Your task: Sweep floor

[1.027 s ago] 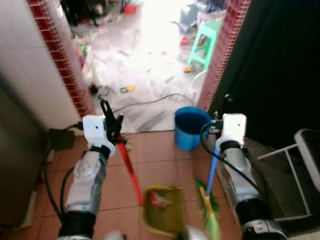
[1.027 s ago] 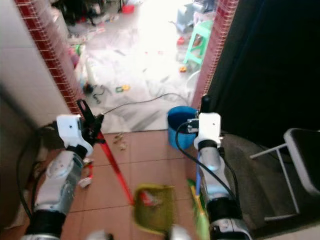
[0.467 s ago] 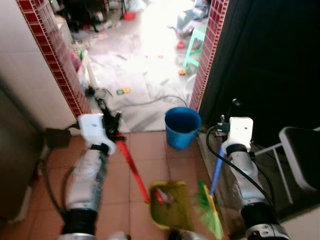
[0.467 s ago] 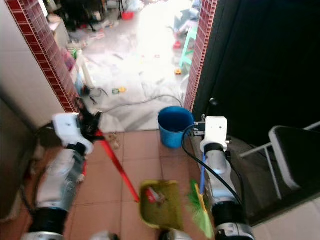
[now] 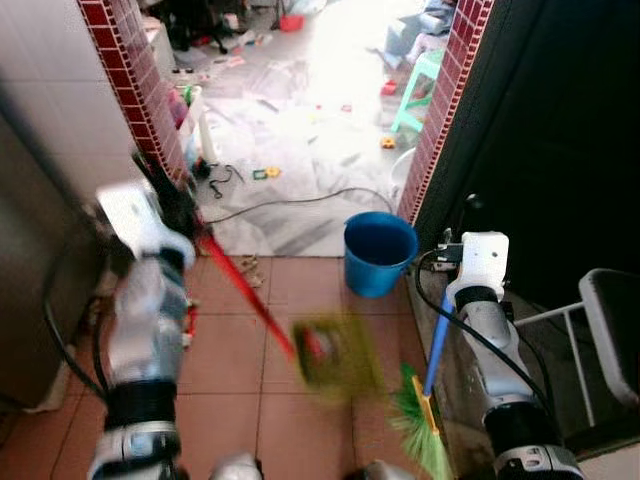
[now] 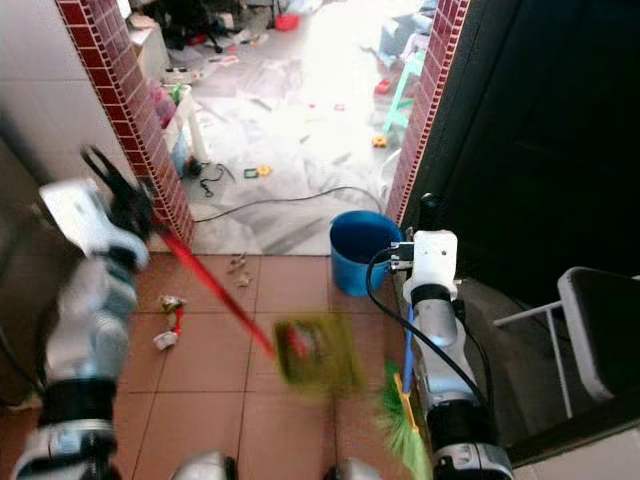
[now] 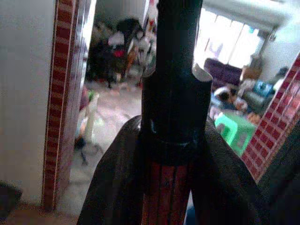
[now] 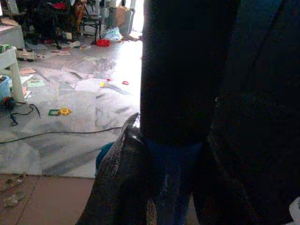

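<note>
The left end effector [image 7: 171, 154] is clamped round the red handle [image 6: 205, 283] of a blurred green dustpan [image 6: 315, 352] just above the tiled floor [image 6: 200, 360]. The right end effector [image 8: 176, 159] grips the blue stick of a green broom [image 5: 420, 425], bristles on the floor near a blue bucket [image 5: 380, 250].

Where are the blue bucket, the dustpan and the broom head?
blue bucket [image 5: 379, 262], left eye view, on its outer wall.
dustpan [image 6: 315, 352], right eye view, on the blurred green pan.
broom head [image 5: 420, 432], left eye view, on the green bristles.
</note>
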`<state>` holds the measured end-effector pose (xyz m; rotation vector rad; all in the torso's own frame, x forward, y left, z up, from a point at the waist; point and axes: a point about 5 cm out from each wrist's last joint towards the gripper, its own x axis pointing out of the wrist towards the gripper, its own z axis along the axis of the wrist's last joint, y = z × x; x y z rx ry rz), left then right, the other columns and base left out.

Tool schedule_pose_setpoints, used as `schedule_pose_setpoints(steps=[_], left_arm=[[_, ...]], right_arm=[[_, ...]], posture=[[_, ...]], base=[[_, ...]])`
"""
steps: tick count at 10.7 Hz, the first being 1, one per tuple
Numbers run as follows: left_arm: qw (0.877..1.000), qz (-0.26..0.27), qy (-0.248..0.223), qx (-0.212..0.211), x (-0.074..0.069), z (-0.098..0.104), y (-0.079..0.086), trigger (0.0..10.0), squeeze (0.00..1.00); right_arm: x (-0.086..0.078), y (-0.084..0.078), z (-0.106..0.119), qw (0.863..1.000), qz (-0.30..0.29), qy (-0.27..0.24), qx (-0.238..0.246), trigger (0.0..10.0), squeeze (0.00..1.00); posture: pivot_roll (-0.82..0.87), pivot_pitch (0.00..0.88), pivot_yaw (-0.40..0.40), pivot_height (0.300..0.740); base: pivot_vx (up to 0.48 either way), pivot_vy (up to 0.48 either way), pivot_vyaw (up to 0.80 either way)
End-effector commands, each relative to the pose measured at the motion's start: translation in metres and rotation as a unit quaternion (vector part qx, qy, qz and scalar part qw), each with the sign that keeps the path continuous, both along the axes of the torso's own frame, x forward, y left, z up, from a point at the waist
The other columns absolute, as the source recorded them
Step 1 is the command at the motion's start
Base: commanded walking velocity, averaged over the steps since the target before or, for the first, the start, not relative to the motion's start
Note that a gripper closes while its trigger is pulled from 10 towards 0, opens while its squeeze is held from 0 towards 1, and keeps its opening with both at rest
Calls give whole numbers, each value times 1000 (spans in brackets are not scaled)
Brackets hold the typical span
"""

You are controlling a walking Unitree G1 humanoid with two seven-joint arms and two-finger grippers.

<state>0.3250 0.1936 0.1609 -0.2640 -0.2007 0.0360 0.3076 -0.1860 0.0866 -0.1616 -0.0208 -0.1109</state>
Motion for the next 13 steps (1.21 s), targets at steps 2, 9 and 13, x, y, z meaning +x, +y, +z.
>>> schedule_pose_setpoints(steps=[2,9,13], left_arm=[[995,6,-96,-27,6,53,3,10000,0],[992,3,-123,-39,13,69,1,10000,0],[989,-1,-139,-47,13,81,0,10000,0]], right_arm=[[5,1,5,1000,8,-7,-7,10000,0],[5,1,4,1000,7,-6,-8,10000,0],[5,1,4,1000,8,-5,-11,10000,0]], posture=[[-54,0,-32,740],[-59,0,-27,740],[-57,0,-28,740]], base=[[0,0,0],[336,0,-57],[480,0,0]])
